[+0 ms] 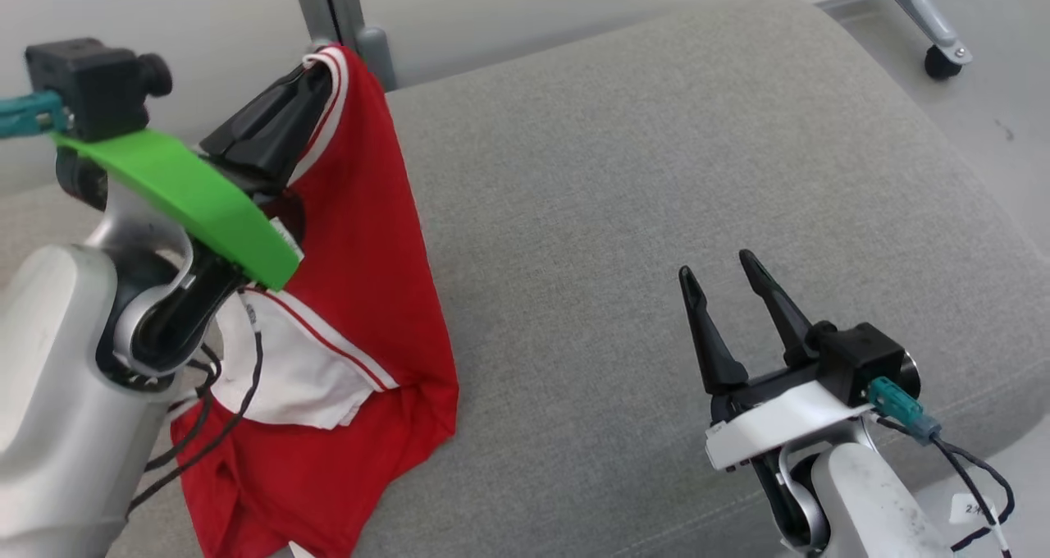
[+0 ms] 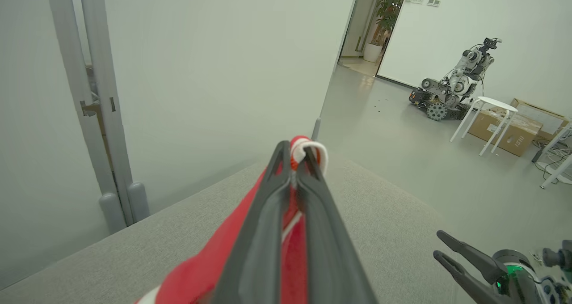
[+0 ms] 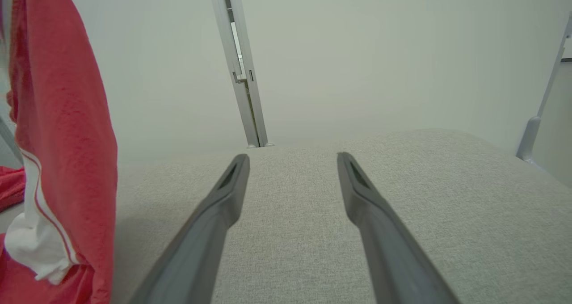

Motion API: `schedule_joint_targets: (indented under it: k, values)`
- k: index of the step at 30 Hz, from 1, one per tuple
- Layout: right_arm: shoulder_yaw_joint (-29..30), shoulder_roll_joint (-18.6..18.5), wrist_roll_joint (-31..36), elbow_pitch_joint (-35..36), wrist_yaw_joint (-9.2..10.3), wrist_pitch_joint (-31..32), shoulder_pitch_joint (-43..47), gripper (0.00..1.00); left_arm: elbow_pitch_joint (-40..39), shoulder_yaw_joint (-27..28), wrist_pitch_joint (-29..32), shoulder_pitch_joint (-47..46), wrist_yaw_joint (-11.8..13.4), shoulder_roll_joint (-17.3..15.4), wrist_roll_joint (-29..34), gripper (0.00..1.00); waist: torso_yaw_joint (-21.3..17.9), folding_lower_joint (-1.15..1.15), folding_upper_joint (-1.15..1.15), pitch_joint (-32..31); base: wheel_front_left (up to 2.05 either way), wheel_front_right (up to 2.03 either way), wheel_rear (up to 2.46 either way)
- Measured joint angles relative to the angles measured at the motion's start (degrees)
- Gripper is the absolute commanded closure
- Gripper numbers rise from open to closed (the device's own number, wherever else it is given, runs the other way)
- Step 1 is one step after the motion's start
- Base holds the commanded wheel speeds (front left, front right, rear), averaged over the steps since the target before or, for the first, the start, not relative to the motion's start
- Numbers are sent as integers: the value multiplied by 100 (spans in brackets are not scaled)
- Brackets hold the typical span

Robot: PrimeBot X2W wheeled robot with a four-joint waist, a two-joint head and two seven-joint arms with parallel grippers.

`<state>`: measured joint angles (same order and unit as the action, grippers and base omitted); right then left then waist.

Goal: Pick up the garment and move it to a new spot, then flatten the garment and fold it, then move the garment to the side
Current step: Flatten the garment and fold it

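Two grippers: right gripper (image 1: 715, 267) at the lower right of the head view, left gripper (image 1: 318, 72) at the upper left.
Right gripper: long dark fingers spread wide, nothing between them, above a broad pale grey woven-fabric cushion (image 1: 656, 172). In its own wrist view (image 3: 292, 157) the two fingers rise from the bottom edge well apart. It also shows in the lower right corner of the left wrist view (image 2: 439, 244).
Left gripper: fingers pressed together, pinching the white-trimmed edge of a red fabric garment (image 1: 369, 238). In its own wrist view (image 2: 296, 154) a small loop of white and red cloth pokes out past the tips.
Left wrist fittings: bright green plastic bracket (image 1: 189, 197) and small black box camera (image 1: 90, 78), left side of the head view.
Garment: hangs from the left gripper, with a white panel low down. Its lower folds appear to rest on the cushion at the lower left of the head view. Red cloth runs under the fingers at the bottom of the left wrist view (image 2: 201, 268) and drapes down the left edge of the right wrist view (image 3: 67, 116).
Cushion: rounded corners, bare across the centre and right of the head view (image 2: 178, 246) (image 3: 447, 183).
Post: grey metal upright (image 1: 328, 0) (image 2: 98, 116) (image 3: 241, 71) behind the cushion, against a pale wall.
Caster: black wheel on a grey leg (image 1: 943, 61), upper right corner of the head view.
Far room, upper right of the left wrist view: another wheeled robot (image 2: 451, 89), white stool (image 2: 487, 111), brown cardboard box (image 2: 509, 129), potted plant (image 2: 384, 13).
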<state>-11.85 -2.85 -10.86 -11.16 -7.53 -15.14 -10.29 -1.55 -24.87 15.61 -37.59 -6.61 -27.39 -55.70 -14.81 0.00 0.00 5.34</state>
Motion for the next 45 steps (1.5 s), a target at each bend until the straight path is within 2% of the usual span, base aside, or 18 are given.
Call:
schedule_joint_targets:
  k: [10, 15, 18, 23, 31, 39, 45]
  values:
    - [-77, -11, -677, 166, 1, 0, -190, 0, 766, -870, 166, -1299, -71, 506, 241, 100, -733, 0, 0, 918, 0, 0, 0]
    - [-56, -11, -802, 190, 1, 0, -200, 0, 1104, -1441, -87, -1575, -79, 812, 337, 100, -1174, 0, 0, 1282, 0, 0, 0]
    - [5, -8, -810, 186, 1, 0, -206, 0, 1394, -1611, -464, -1679, -79, 925, 606, 0, -1381, 0, 0, 1449, 0, 0, 0]
    - [163, -8, -655, 160, 1, 0, -208, 0, 1769, -1838, -1034, -1661, -59, 1040, 1049, 0, -1518, 0, 0, 1545, 0, 0, 0]
    - [342, 4, -268, 86, 0, 0, -146, 0, 1541, -1812, -1974, -968, 369, 1182, 1315, 0, -1247, 0, 0, 1374, 0, 0, 0]
    - [625, 5, 203, 7, 0, 0, 155, 0, 858, -1730, -2571, 637, 1007, 734, 1296, 0, -610, 0, 0, 927, 0, 0, 0]
    - [680, 5, 450, -38, 0, 0, 273, 0, 783, -1783, -2803, 1703, 1380, 459, 1346, 0, -15, 0, 0, 579, 0, 0, 0]
